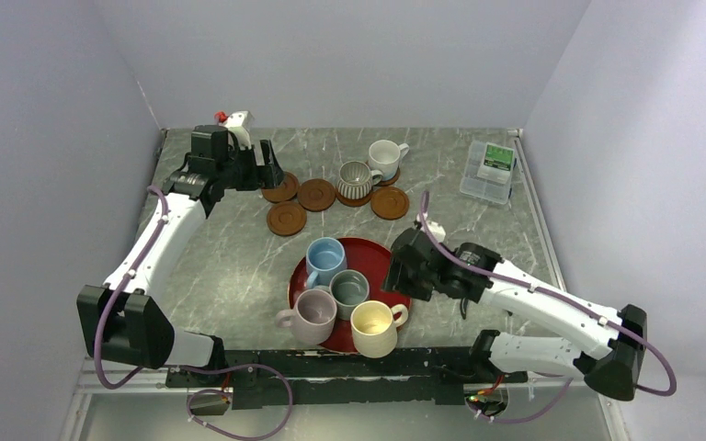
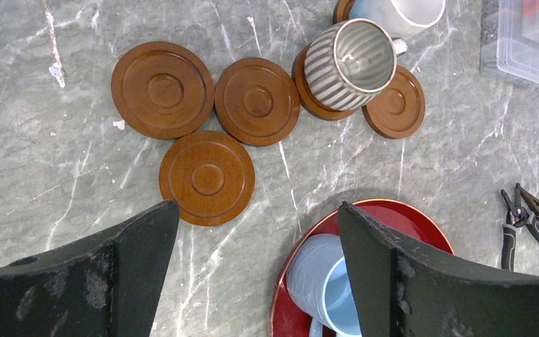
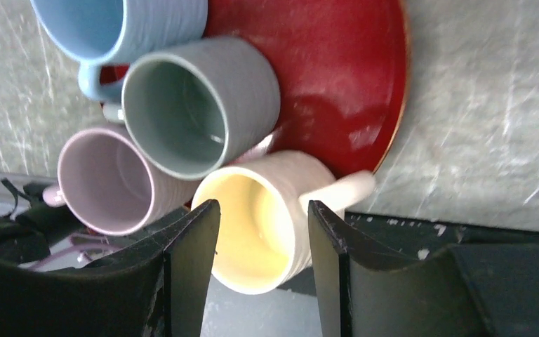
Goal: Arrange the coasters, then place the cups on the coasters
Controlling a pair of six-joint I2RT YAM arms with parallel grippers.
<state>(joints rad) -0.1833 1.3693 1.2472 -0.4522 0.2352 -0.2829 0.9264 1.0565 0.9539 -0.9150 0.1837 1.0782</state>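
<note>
Six coasters (image 2: 162, 88) lie on the worktop (image 2: 56, 175). Two carry cups (image 2: 351, 63), and four more cups stand on the red tray (image 3: 337, 70). The left tool (image 2: 256, 210) gapes wide and empty above bare coasters. The right tool (image 3: 263, 207), part-open, hangs empty over the cream-yellow cup (image 3: 253, 232).

The left hand (image 2: 256, 210) gapes wide, held high; the right hand (image 3: 263, 207) half parted

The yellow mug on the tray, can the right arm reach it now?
Likely yes: the right gripper is open close by the yellow mug, whose handle side is free; the lilac mug crowds the other side.
</note>
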